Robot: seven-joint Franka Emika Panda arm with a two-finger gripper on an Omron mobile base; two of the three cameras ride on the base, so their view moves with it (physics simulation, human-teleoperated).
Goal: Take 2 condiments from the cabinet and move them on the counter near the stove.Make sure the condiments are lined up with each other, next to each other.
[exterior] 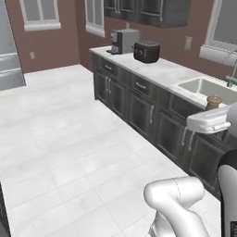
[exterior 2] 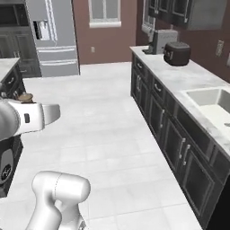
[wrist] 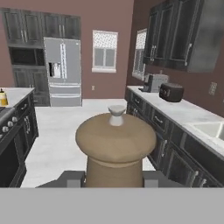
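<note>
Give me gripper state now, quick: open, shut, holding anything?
Gripper: shut on the pepper mill, held upright between the fingertips, carried above the kitchen floor.

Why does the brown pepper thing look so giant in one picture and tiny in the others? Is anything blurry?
Hand view: the pepper mill looms large because the camera sits right behind it, and its edges stay sharp. Left base view: its top looks small and slightly soft beside the sink. Right base view: it is tiny; lighting is flat and even, with no glare and only faint shadows.
</note>
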